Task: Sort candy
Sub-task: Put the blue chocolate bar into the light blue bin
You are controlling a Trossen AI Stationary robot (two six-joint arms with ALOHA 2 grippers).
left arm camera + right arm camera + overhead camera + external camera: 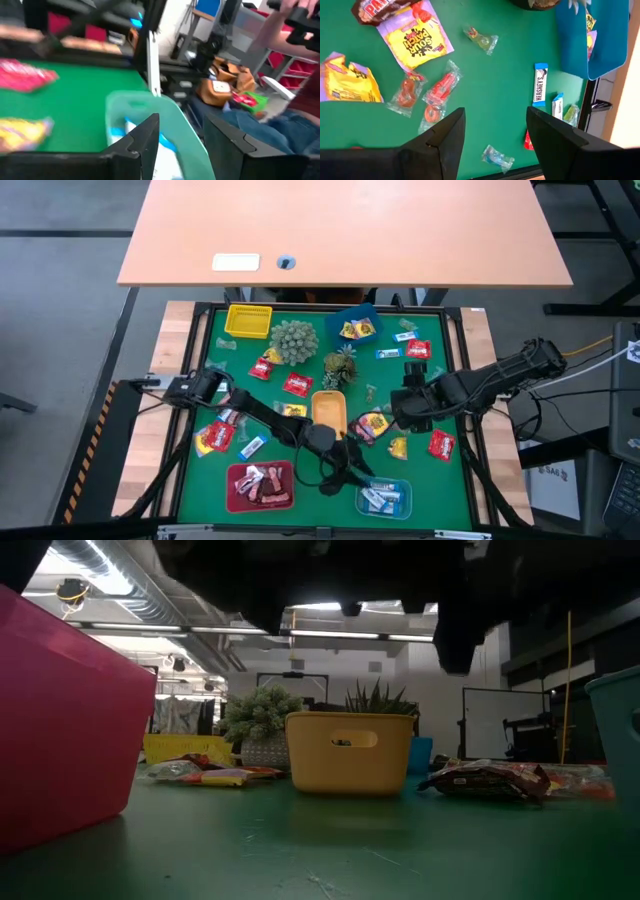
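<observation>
**Left fingers empty above the teal tray; loose candy lies nearer the right arm**

High view puts the left gripper [345, 470] low on the green counter [310, 340], between the red tray [236, 492] and the teal tray [402, 505], which holds blue-white candy [380, 498]. In the left wrist view its fingers [145, 137] stand apart over the teal tray's rim with nothing between them, so a drop looks finished.

The right gripper [408, 408] hovers on the counter's right side, beside the brown-pink packet [374, 425] and a yellow sweet [398, 447]. Its wrist view shows the fingers [445, 135] spread and empty, looking down on the counter.

The relation that matters: ahead of those spread fingers lie three small clear-wrapped red sweets [432, 95], close together. One of them has its long axis running obliquely to the gap between the fingers. A blue-white Hershey's bar [540, 84] lies off to one side, its length pointing away from the fingers, near the blue tray [590, 40]. Judged from this, the right arm is the nearer one for the next pick.
</observation>
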